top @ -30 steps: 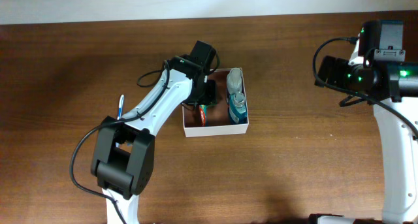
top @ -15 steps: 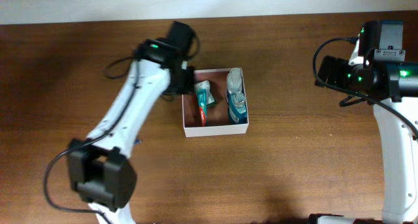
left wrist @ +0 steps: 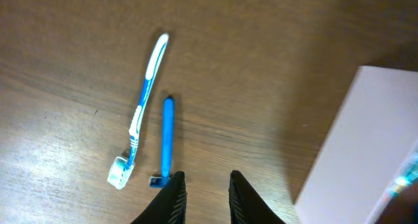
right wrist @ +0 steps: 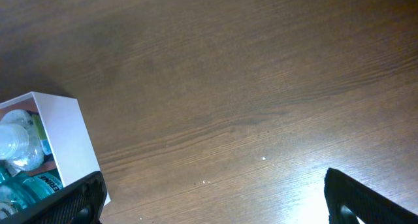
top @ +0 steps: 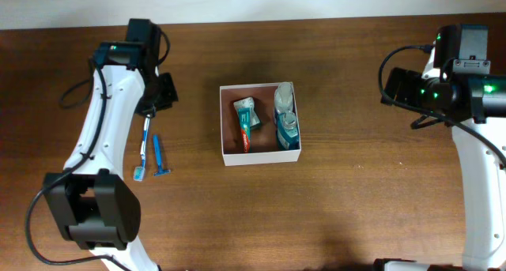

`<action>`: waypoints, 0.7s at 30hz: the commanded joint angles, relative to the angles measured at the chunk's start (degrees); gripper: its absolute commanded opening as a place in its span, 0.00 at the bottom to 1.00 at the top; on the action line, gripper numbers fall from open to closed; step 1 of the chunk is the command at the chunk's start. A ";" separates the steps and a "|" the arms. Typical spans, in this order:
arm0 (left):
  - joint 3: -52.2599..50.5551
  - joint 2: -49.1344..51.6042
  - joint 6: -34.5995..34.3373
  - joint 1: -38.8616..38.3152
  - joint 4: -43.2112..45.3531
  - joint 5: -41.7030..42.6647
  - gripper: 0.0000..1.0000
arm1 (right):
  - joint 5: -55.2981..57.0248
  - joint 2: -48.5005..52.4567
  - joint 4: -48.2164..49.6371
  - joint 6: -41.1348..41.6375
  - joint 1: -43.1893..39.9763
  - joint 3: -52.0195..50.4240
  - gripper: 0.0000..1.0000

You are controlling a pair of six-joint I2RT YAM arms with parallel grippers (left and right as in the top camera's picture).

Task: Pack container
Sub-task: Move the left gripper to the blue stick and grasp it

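I'm seeing my left claw (left wrist: 202,185) swung away from the container (top: 261,158) to the far left. It is narrow and empty, hovering over one slim blue toothbrush (left wrist: 142,106) and one blue razor (left wrist: 167,136). The thin-walled white container is sitting mid-scene on the wood-grain surface (top: 356,208), holding one toothpaste tube (top: 246,121) and two plastic bottles (top: 287,130). The right claw (right wrist: 212,194) is gaping wide, empty.
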 commanded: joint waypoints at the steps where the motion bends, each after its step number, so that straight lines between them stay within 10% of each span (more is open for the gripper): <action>1: -5.29 -0.57 0.87 0.90 1.75 -0.44 0.24 | 0.28 0.09 0.17 0.31 -0.33 0.44 0.99; 21: -28.87 -0.57 0.28 5.29 18.95 1.07 0.41 | 0.28 0.09 0.17 0.31 -0.33 0.44 0.98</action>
